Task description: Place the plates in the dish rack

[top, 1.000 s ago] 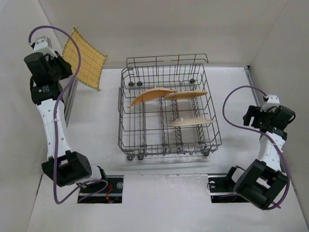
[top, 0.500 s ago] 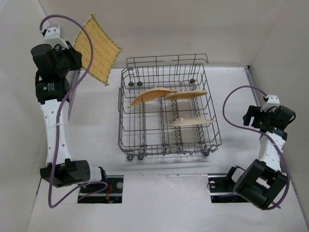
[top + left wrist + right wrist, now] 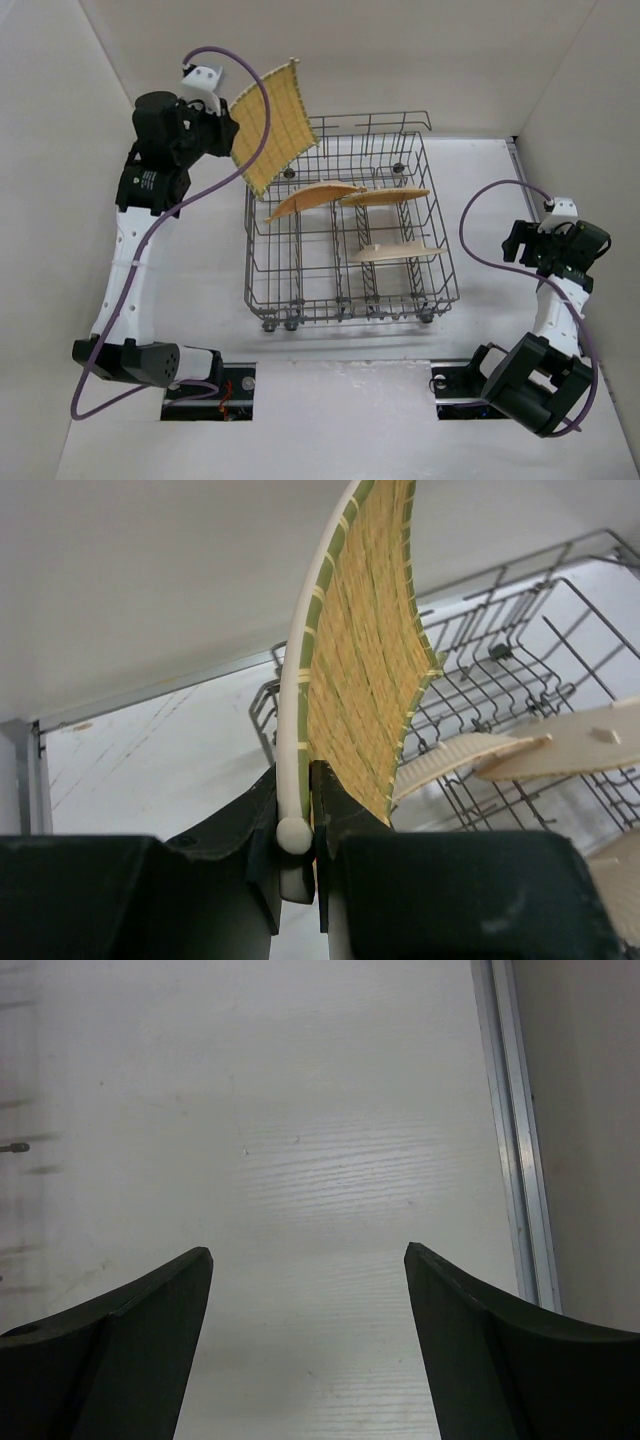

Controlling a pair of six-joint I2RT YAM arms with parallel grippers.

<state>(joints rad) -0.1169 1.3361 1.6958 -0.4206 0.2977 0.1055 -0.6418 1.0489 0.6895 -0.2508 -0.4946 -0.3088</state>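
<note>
Jaws of the left gripper [image 3: 228,140] are clamped on the yellow plate [image 3: 272,125], which has been swung from the far left over the dish rack [image 3: 252,290], ready to be slotted in. Jaws of the right gripper [image 3: 307,1250] are held wide, empty.

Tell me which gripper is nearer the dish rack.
Left. The left gripper, shut on the yellow plate, is by the far-left corner of the dish rack, with the plate overhanging its rim. The right gripper hangs open off the rack's right side, well apart.
</note>
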